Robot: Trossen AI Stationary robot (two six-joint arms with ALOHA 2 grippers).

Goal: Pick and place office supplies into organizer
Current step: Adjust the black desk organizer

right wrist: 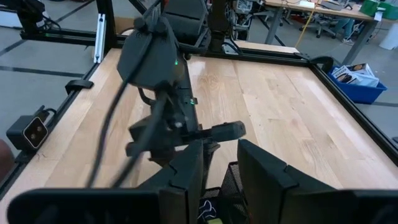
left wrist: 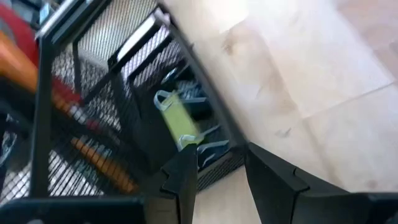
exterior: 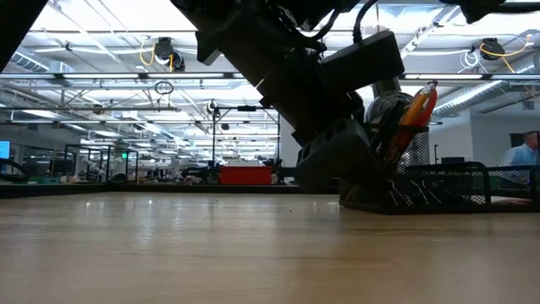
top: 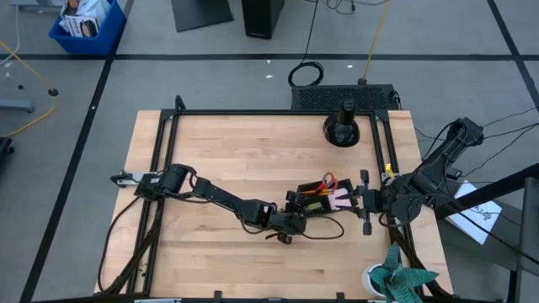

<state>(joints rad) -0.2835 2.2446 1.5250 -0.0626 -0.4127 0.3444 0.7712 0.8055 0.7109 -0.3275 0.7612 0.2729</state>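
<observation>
The black mesh organizer stands on the table right of centre. Red-handled scissors and orange pencils stick up out of it, and a pink sticky-note pad lies in its right end. A small yellow item lies inside, behind the mesh wall. My left gripper is open just outside the organizer's near left corner, slanting down, with bare table between its fingers. My right gripper hovers open above the organizer's right end, holding nothing.
A round black domed object stands at the far right of the table. A teal paper plant in a white cup is at the near right corner. A thin black cable loops beside the organizer. Bare wood stretches far left.
</observation>
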